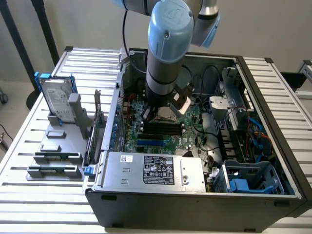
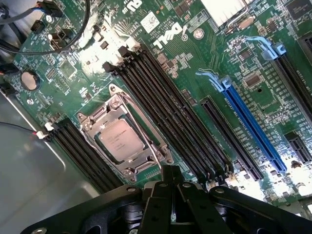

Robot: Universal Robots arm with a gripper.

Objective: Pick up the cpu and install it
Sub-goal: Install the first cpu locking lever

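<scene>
On the exterior view's left I see the hard drive (image 1: 57, 100) on its stand, outside the case (image 1: 195, 204). Cpu (image 2: 121, 141) sits in the motherboard socket (image 2: 127, 171), memory slots (image 2: 168, 114) flanking it. My gripper (image 2: 171, 187) is closed, empty, just above, clear of the cpu.

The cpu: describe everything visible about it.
The cpu is a small flat square chip with a shiny silver metal top bearing faint printing and a thin pale rim. It lies flat in the motherboard's socket, framed by the silver metal bracket, between banks of black memory slots. Nothing grips it; the shut pincer is apart from it.
</scene>
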